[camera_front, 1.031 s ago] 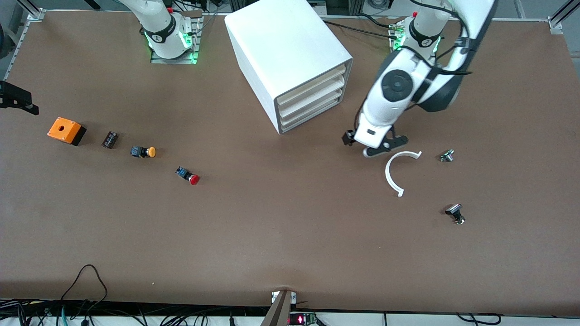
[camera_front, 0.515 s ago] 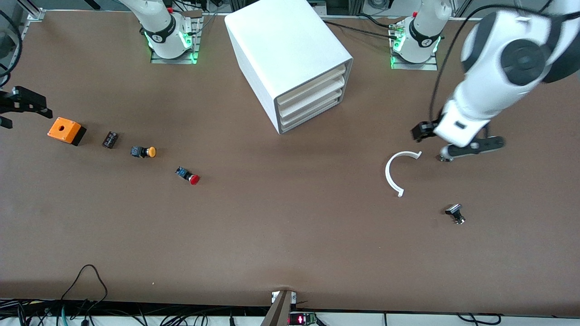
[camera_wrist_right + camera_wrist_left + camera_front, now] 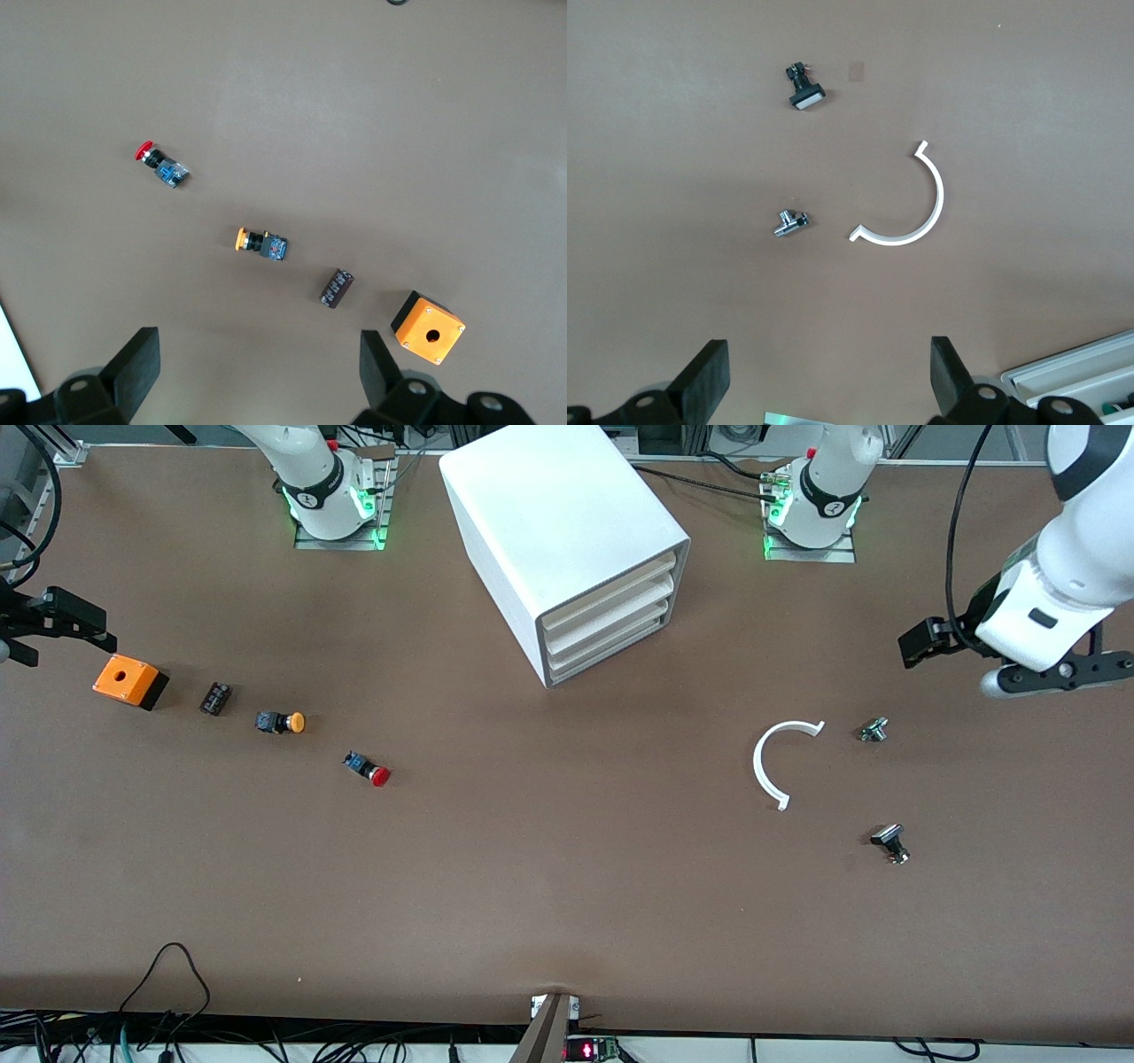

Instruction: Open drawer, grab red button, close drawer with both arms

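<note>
Lying untouched on table: button (image 3: 368, 768); drawer (image 3: 609, 605) closed (both pincers, left (image 3: 826, 386) and right (image 3: 257, 372), released, aloft).

Glossy white arms (image 3: 1059, 576) w/ black joint bands, black cables, green-lit bases (image 3: 811, 514), black pincers.

A broad brown matte tabletop (image 3: 567, 886) fills nearly the whole scene, evenly lit with soft shadows. Along its near edge, loose black cables (image 3: 168, 992) trail over the rim, and a small device with a red indicator light (image 3: 586, 1051) sits at the middle. Silver aluminium frame rails (image 3: 1094, 460) stand at the far corners. A grey floor (image 3: 682, 438) shows past the far edge.
</note>
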You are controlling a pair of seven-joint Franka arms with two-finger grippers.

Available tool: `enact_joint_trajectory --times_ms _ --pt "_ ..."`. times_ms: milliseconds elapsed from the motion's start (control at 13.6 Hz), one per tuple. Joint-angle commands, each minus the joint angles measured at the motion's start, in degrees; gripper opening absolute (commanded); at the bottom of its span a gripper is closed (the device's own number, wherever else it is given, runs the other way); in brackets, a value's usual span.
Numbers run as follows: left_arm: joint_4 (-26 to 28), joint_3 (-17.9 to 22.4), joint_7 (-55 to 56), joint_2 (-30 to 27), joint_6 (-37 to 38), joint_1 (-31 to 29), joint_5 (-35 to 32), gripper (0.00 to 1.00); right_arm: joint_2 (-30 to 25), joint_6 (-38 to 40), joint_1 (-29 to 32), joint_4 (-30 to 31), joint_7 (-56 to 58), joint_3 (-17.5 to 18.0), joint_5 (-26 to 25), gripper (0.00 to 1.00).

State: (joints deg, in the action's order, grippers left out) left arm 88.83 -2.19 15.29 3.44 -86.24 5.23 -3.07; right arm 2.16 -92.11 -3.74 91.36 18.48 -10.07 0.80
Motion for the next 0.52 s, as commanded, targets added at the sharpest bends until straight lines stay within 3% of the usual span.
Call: enact_joint_trajectory --times_ms 0,147,442 --pt "-1.29 0.87 -5.60 -0.19 1.51 -0.40 1.40 1.00 -3.55 -0.36 0.40 2.85 1.12 0.67 -0.36 1.00" --pt "-1.29 1.22 -6.50 -0.19 1.51 -0.31 1.40 1.00 -6.28 0.26 0.49 5.75 0.86 0.67 -0.36 1.00" --pt "-1.47 1.48 -6.32 -0.28 2.04 -0.40 1.92 1.00 -5.94 1.31 0.22 5.32 0.86 0.58 -0.45 1.00"
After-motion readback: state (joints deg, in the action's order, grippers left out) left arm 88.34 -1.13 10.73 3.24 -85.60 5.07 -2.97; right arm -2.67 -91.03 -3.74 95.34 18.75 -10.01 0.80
